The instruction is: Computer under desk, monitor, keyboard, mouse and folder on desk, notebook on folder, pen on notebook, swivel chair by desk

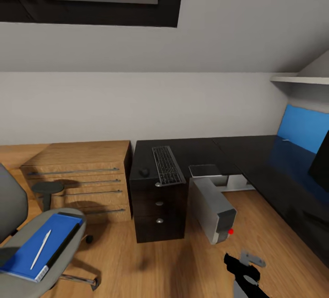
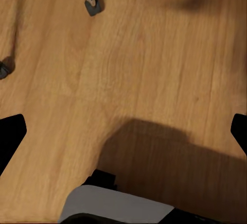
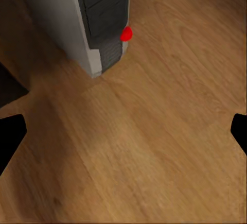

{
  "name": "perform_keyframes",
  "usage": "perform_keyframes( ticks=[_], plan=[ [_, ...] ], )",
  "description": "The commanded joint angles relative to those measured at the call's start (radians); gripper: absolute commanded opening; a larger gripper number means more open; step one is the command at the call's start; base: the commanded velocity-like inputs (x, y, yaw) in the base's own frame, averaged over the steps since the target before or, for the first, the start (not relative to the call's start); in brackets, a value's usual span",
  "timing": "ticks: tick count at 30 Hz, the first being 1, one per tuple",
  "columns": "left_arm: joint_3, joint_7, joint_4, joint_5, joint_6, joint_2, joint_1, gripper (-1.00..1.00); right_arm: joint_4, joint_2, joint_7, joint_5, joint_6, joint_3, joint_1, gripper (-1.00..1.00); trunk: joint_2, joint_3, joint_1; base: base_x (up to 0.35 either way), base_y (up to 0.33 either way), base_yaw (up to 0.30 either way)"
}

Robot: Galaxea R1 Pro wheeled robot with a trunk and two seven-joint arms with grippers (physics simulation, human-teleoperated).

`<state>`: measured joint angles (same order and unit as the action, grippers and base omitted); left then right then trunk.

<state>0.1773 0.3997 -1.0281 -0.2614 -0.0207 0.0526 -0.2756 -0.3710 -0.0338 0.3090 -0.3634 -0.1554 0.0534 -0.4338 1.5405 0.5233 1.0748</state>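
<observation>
The computer (image 1: 214, 210) is seen ahead of the right gripper (image 1: 242, 266), long axis running beneath the desk (image 1: 256, 161); both grippers' fingers are spread wide, empty.

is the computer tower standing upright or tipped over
Upright. The computer stands on the wooden floor beside the desk, grey top up, red button low on its front.

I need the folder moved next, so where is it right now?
In the head view, the folder lies on the swivel chair seat at lower left, with the pen on top, in front of the wooden drawers.
</observation>
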Motion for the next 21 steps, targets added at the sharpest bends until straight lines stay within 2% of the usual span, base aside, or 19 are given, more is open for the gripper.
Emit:
perform_keyframes(
  ticks=[1, 2, 3, 6, 12, 13, 18, 21],
  plan=[
    [0.002, 0.006, 0.001, -0.007, -0.015, 0.0, 0.004, 1.0, 0.022, 0.005, 0.003, 0.02, -0.042, 0.006, 0.0, 1.0, -0.007, -0.002, -0.004, 0.0, 0.0, 0.0],
    [0.002, 0.006, 0.005, -0.007, -0.026, 0.0, 0.01, 1.0, 0.045, 0.01, 0.003, 0.048, -0.078, 0.006, 0.001, 1.0, -0.014, -0.006, -0.008, 0.0, 0.0, 0.0],
    [0.002, 0.005, 0.084, -0.008, -0.058, 0.001, 0.063, 1.0, 0.2, 0.037, 0.004, 0.212, -0.26, 0.008, 0.003, 1.0, -0.021, -0.009, -0.012, 0.0, 0.0, 0.0],
    [0.002, 0.005, 0.172, -0.009, -0.065, 0.001, 0.118, 1.0, 0.272, 0.048, 0.005, 0.285, -0.331, 0.008, 0.004, 1.0, -0.042, -0.018, -0.023, 0.0, 0.0, 0.0],
    [0.002, -0.003, 0.302, -0.027, -0.068, 0.001, 0.202, 1.0, 0.318, 0.07, 0.005, 0.332, -0.397, 0.005, 0.004, 1.0, -0.084, -0.037, -0.046, 0.0, 0.0, 0.0],
    [0.002, -0.011, 0.321, -0.034, -0.066, 0.002, 0.215, 1.0, 0.328, 0.095, 0.005, 0.338, -0.418, 0.003, 0.004, 1.0, -0.091, -0.04, -0.05, 0.0, 0.0, 0.0],
    [0.003, -0.012, 0.324, -0.036, -0.055, 0.005, 0.219, 1.0, 0.334, 0.105, 0.005, 0.339, -0.445, 0.002, 0.004, 1.0, -0.126, -0.056, -0.069, 0.0, 0.0, 0.027],
    [0.005, -0.01, 0.324, -0.036, -0.053, 0.006, 0.219, 1.0, 0.334, 0.106, 0.006, 0.339, -0.45, 0.002, 0.004, 1.0, -0.147, -0.065, -0.081, -0.09, -0.011, 0.189]
  ],
)
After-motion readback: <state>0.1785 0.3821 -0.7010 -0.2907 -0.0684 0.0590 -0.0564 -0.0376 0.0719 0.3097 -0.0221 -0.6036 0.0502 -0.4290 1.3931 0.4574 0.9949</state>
